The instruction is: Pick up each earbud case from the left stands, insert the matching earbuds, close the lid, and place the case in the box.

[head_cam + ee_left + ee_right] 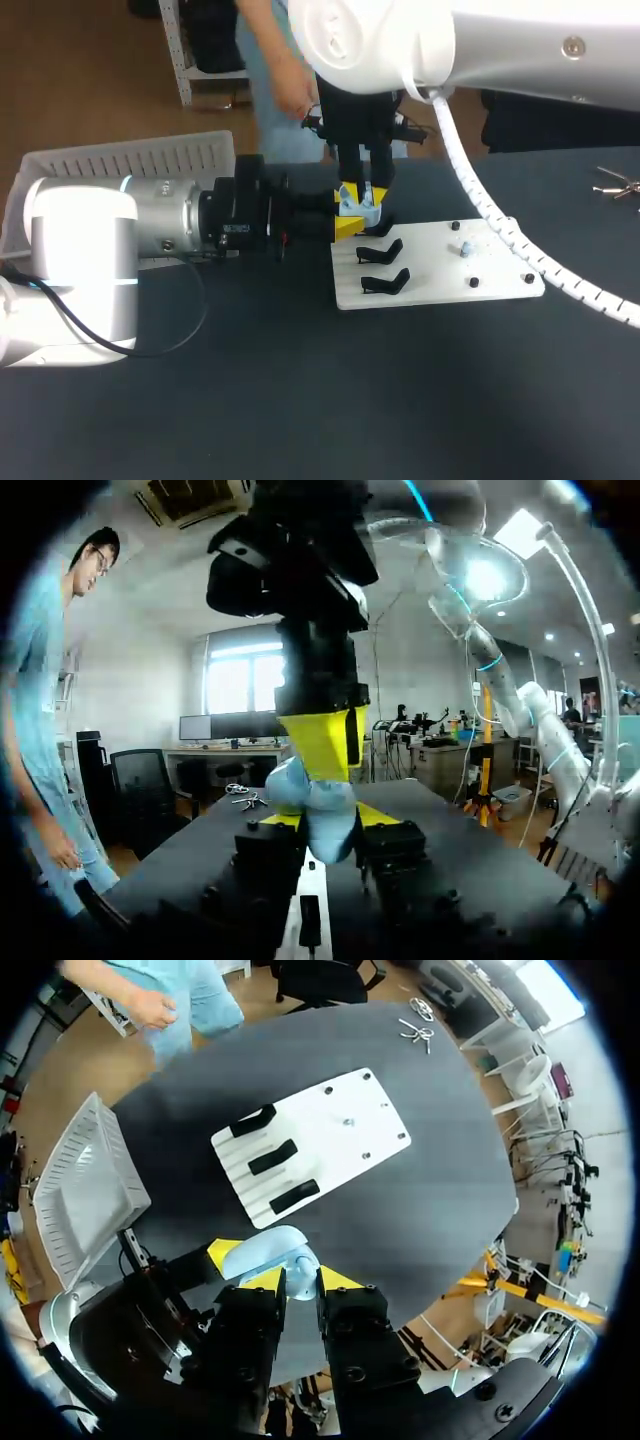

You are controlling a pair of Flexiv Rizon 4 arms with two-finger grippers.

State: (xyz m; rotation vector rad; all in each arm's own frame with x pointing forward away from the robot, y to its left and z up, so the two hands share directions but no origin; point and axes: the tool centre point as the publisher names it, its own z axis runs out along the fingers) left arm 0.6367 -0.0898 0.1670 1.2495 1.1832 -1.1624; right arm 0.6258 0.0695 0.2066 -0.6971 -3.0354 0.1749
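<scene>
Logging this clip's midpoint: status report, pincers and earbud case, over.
Left pincer shut on case. Right pincer shut on same case from above. Case held over white board, lid state unclear. Nothing seen in the way.

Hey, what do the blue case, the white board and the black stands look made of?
The case looks like smooth plastic with a soft sheen. The board is a flat, matte white sheet, plastic or painted, I can't tell which. The stands are black with moulded curves, probably plastic.
</scene>
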